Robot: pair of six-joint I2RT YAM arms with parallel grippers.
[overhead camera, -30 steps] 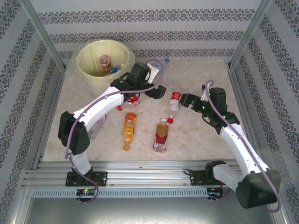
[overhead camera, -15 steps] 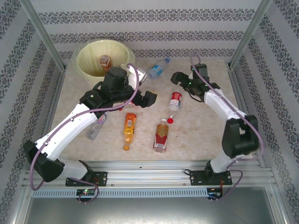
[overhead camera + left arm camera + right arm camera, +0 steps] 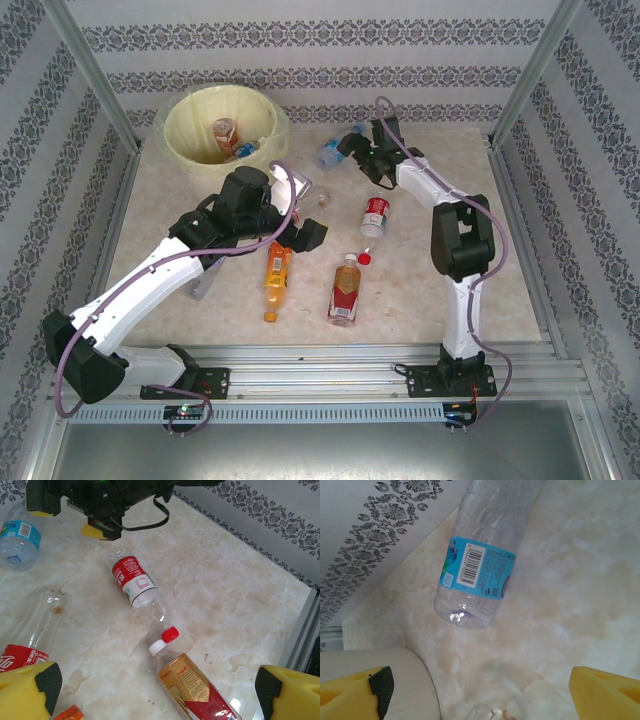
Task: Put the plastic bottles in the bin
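One blue-label bottle (image 3: 479, 555) lies on the table (image 3: 580, 595), just ahead of the right gripper (image 3: 480, 692), outside its spread, empty jaws. Left gripper (image 3: 157, 692): jaws wide, empty, above an amber bottle (image 3: 197, 695). Bin (image 3: 175, 135): far left corner, bottles inside.

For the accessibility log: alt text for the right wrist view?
A clear bottle with a blue label lies on the marbled table, ahead of the open right claw, whose yellow fingers frame the bottom corners. A patterned wall crosses the upper left.
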